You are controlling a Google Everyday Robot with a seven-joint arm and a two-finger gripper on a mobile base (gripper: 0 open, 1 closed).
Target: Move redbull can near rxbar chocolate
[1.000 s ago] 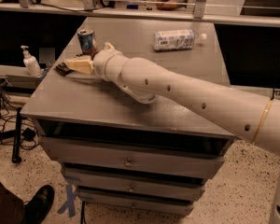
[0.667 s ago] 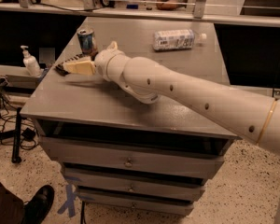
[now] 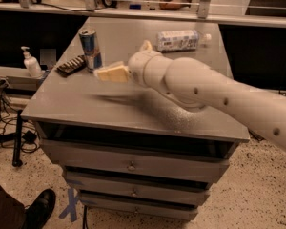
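Note:
The redbull can (image 3: pixel 90 48) stands upright at the back left of the grey table (image 3: pixel 133 111), blue and silver with a silver top. The rxbar chocolate (image 3: pixel 71 65), a flat black bar, lies just left of the can near the table's left edge, very close to it. My gripper (image 3: pixel 105 74) hangs low over the table just right of the can and a little in front of it. It holds nothing, and the can stands free of it. The pale arm (image 3: pixel 195 85) reaches in from the right.
A clear plastic bottle with a white label (image 3: pixel 178 40) lies at the back right of the table. A soap dispenser (image 3: pixel 31 63) stands on a lower shelf to the left. Drawers (image 3: pixel 131 163) are below the table top. A shoe (image 3: pixel 38 209) is on the floor at the bottom left.
My gripper has drawn back to the right, away from the can and the bar. The can stays upright beside the bar.

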